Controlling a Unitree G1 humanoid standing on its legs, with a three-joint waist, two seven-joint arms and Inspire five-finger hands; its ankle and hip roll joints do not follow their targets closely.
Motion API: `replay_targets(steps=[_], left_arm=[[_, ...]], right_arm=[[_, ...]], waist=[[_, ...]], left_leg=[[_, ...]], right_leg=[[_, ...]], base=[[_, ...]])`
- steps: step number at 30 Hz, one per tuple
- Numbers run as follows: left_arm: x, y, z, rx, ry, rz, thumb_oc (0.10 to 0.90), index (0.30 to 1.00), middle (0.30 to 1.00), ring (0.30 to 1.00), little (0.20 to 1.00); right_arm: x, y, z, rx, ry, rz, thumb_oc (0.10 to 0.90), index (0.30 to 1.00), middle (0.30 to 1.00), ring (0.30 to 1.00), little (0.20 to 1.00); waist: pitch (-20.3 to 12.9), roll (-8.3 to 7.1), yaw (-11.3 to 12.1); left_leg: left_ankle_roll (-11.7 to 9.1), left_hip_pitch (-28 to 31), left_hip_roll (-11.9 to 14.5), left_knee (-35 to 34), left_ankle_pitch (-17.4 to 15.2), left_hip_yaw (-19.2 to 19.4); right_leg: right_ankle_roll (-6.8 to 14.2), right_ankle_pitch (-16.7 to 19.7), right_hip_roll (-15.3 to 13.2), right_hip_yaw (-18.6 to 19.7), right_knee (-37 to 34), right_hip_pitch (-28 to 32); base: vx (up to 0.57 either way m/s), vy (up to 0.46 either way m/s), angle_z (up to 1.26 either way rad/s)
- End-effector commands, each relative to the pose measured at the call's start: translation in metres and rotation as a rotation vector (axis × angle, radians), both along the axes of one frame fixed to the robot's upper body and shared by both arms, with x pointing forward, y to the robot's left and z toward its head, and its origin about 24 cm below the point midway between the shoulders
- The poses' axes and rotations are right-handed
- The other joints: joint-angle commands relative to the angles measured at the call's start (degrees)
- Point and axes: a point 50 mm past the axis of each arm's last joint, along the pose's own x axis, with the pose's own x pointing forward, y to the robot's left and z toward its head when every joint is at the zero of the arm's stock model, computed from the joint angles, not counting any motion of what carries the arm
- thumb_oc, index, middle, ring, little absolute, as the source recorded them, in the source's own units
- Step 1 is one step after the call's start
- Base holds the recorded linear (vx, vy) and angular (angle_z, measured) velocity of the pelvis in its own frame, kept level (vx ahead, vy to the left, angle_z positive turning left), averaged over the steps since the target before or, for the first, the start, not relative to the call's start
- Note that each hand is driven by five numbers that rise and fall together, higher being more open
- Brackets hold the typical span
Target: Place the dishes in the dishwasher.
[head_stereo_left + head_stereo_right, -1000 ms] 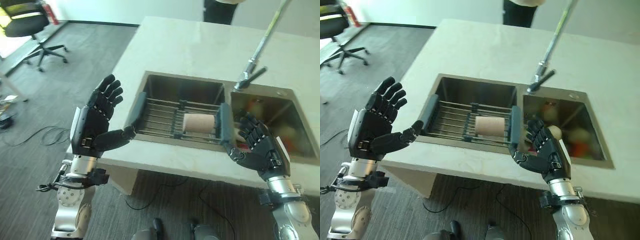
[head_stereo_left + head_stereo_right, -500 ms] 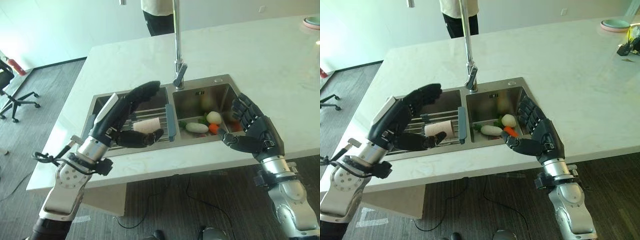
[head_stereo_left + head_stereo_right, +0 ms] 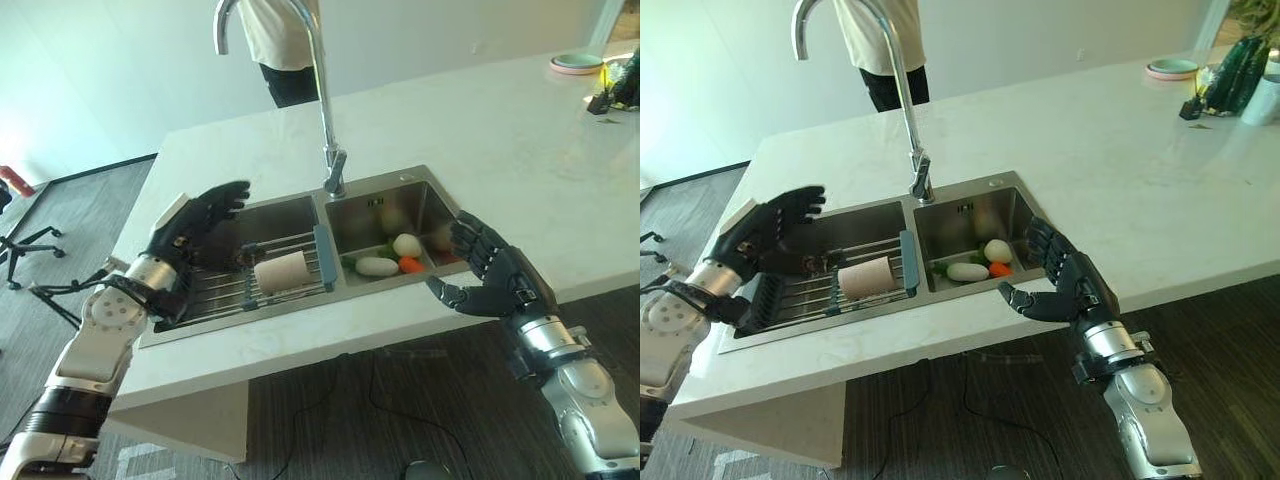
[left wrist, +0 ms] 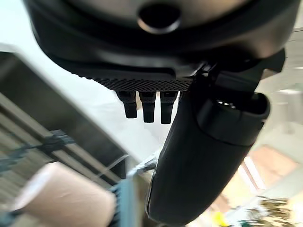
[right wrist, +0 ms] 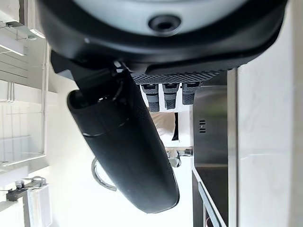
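Over the left basin of the steel double sink [image 3: 372, 206], the left hand [image 3: 196, 228] now sits further toward the basin's outer edge than half a second ago, when it reached across the rack; the camera has also shifted, bringing the tall curved chrome faucet [image 3: 322, 110] fully into sight. The pale pink cylindrical cup [image 3: 281, 271] lies on its side as before on the blue-ended wire drying rack [image 3: 225, 283] spanning the left basin, near the divider. Assorted white, orange and green vegetables [image 3: 392, 258] lie in the right basin. The white stone desk [image 3: 480, 130] carries a pale green plate [image 3: 1171, 68] at its far right corner; a person in a light top [image 3: 281, 40] stands behind it. Grey floor lies to the left. Left hand: fingers extended and spread, grasping nothing, above the rack. Right hand [image 3: 493, 281]: released, fingers spread, thumb apart, over the sink's near right edge.
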Motion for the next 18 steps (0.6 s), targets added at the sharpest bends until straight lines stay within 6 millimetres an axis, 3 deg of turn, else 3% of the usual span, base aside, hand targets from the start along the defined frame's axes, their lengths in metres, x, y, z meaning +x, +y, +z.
replay_targets(steps=[1, 7, 11, 18], left_arm=[[0.017, -0.003, 0.067, 0.082, -0.232, -0.046, 0.8, 0.9, 0.9, 0.9, 0.9], [0.023, 0.013, 0.056, 0.156, -0.152, 0.009, 0.8, 0.9, 0.9, 0.9, 0.9], [0.03, 0.016, 0.051, 0.268, -0.106, 0.03, 0.8, 0.9, 0.9, 0.9, 0.9], [0.038, 0.019, 0.051, 0.291, -0.116, 0.07, 0.8, 0.9, 0.9, 0.9, 0.9]], right_arm=[[0.007, -0.001, 0.053, -0.029, -0.26, 0.044, 0.8, 0.9, 0.9, 0.9, 0.9], [0.008, -0.004, 0.054, -0.048, -0.254, 0.058, 0.8, 0.9, 0.9, 0.9, 0.9], [0.01, -0.005, 0.054, -0.056, -0.252, 0.075, 0.8, 0.9, 0.9, 0.9, 0.9], [0.01, -0.006, 0.054, -0.061, -0.253, 0.08, 0.8, 0.9, 0.9, 0.9, 0.9]], waist=[[-2.0, -0.27, -1.2], [-2.2, -0.14, -2.0], [-2.4, -0.05, -2.7], [-2.7, -0.09, -3.8]], left_leg=[[0.3, 2.9, -0.5, 6.3, -11.6, 0.0], [0.4, 3.1, -0.6, 6.3, -11.8, 0.6], [0.6, 3.3, -0.6, 6.3, -12.0, 1.2], [1.0, 3.5, -0.6, 6.3, -12.1, 2.2]], right_leg=[[6.1, -1.5, 1.3, 1.8, -5.1, 4.4], [6.3, -1.4, 1.4, 2.4, -5.1, 4.2], [6.5, -1.3, 1.6, 2.9, -5.1, 4.1], [6.7, -1.1, 1.9, 3.7, -5.1, 3.9]], base=[[0.0, 0.055, 0.0], [-0.01, 0.041, -0.05], [-0.04, 0.034, -0.12], [-0.02, 0.013, -0.07]])
